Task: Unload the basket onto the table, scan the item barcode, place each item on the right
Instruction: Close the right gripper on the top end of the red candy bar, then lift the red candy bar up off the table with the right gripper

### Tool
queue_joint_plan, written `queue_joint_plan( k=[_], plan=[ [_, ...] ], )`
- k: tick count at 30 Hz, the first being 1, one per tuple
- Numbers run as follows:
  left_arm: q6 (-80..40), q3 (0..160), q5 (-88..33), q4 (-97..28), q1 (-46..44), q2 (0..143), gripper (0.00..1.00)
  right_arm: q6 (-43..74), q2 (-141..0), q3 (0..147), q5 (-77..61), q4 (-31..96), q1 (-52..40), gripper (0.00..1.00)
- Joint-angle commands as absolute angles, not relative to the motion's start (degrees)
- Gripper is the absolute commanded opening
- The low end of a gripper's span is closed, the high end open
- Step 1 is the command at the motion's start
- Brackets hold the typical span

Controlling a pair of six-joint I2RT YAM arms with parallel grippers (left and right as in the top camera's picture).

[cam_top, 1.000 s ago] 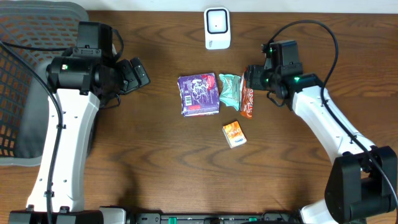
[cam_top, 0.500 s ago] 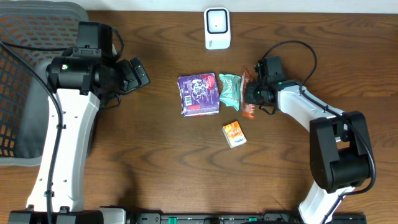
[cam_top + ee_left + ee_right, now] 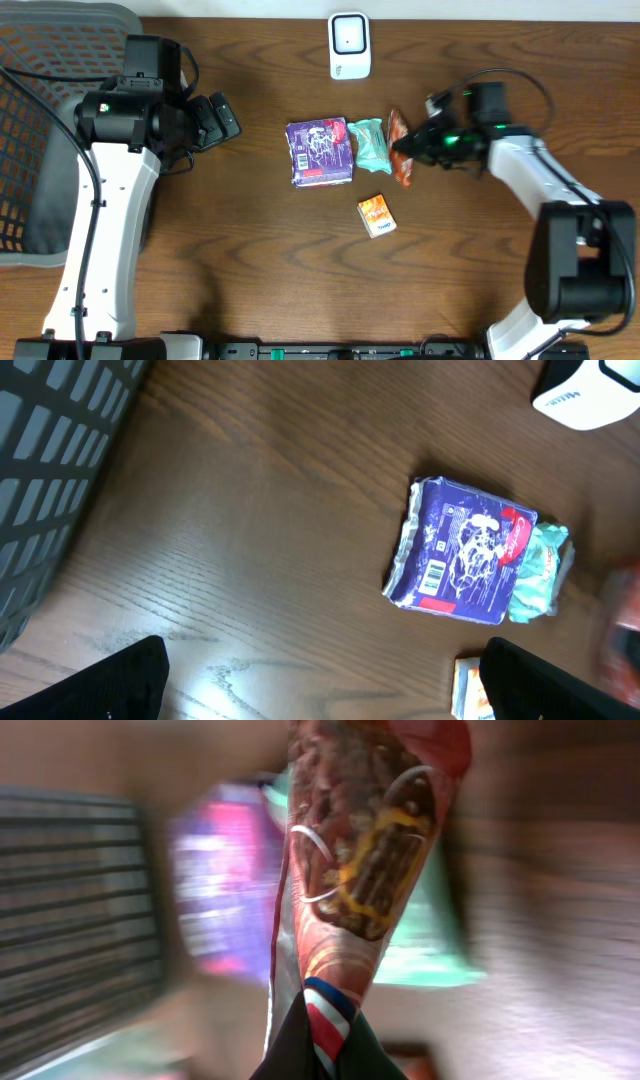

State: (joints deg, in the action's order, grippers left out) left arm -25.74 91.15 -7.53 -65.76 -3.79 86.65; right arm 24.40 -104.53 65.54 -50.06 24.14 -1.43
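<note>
Overhead: the right pincer [image 3: 408, 150] is pressed together on one edge of the red snack packet [image 3: 398, 158], which sits at its tips. A teal packet [image 3: 369, 143] lies just beyond that packet, and a purple packet [image 3: 319, 152] farther out on the same side. An orange box [image 3: 376, 215] lies near, off to one side of the tips. The white scanner [image 3: 349, 45] stands well apart on the other side, at the table's [image 3: 250, 260] far edge. The left pincer [image 3: 226, 117] is spread and holds nothing, with a plastic basket [image 3: 40, 110] behind its arm.

Left wrist: the spread fingers [image 3: 125, 680] frame bare wood. The purple packet lies ahead, barcode up, with the teal packet touching its far side.

Right wrist: blurred, but the red snack packet rises straight out from the closed tips, pinched at its striped end.
</note>
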Motion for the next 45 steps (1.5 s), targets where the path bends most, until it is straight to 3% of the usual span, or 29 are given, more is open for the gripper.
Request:
queue_joint_plan(
  k=[1,5,23,45],
  plan=[
    [-26.2,91.2,-7.2,-65.9,-3.6,86.8,0.99,26.0,-102.7,66.5,-78.0,24.1,3.3,0.01],
    [-26.2,91.2,-7.2,-66.0,-3.6,86.8,0.99,22.4,-102.7,66.5,-89.6,24.0,4.6,0.01],
    [-26.2,91.2,-7.2,-66.0,-3.6,86.8,0.99,21.0,-102.7,66.4,-89.5,24.3,-15.4,0.01],
    [-26.2,91.2,-7.2,-66.0,-3.6,86.8,0.99,25.9,-102.7,66.4,-89.5,12.3,-18.2,0.01]
  ],
)
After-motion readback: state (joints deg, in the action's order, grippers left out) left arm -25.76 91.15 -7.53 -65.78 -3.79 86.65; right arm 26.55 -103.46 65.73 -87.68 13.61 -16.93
